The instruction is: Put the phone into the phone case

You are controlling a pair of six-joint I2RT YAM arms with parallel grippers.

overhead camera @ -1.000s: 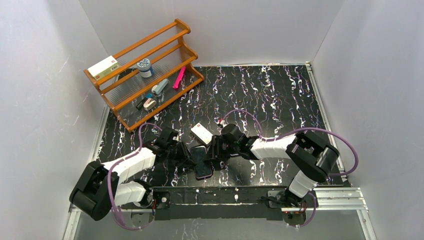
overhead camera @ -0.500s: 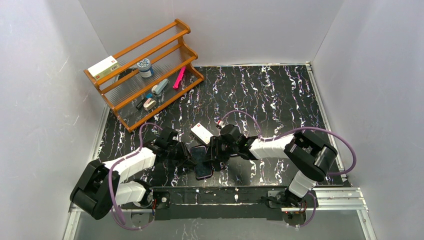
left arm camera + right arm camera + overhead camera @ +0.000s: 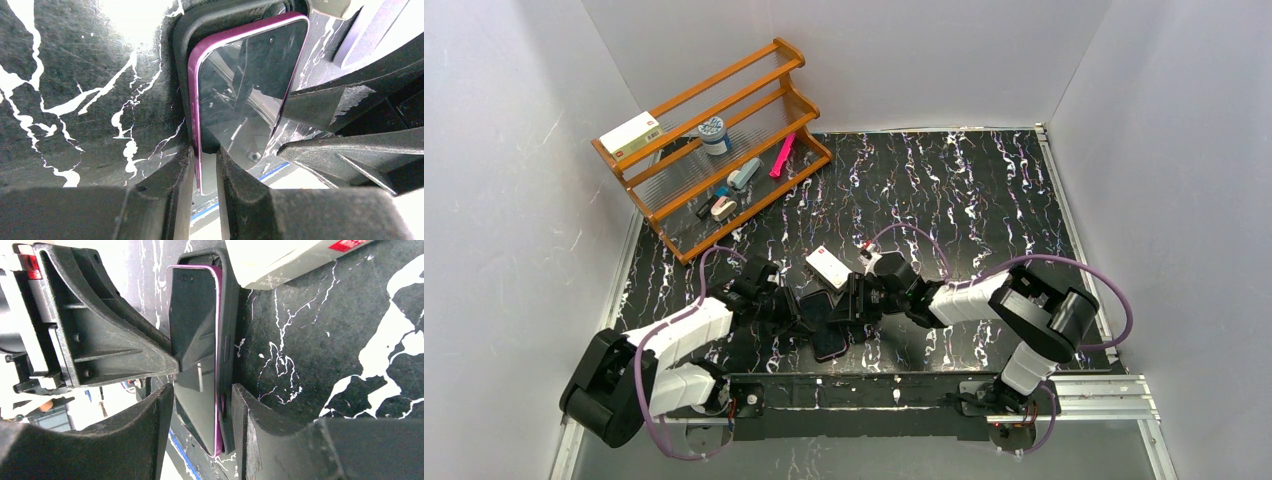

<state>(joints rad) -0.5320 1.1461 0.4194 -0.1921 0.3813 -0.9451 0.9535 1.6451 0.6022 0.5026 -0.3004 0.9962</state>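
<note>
Left gripper (image 3: 205,155), nearly closed, and right gripper (image 3: 202,390), about half open, meet low over the black, white-veined tabletop (image 3: 75,100). Right straddles the black rubbery phone case (image 3: 230,340) and its contents. Left pinches one edge of the purple-rimmed, glossy dark-screened phone (image 3: 245,80), which lies in the case's hollow.

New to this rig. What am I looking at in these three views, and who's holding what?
Two robot arms are bolted at the near edge of the black marbled table. The wide picture looks down from above; the other two come from cameras on each wrist. On the table stand a wooden rack and a white box. The left gripper pinches the purple phone, which sits partly in the black phone case. The right gripper straddles both; whether it squeezes is unclear.
</note>
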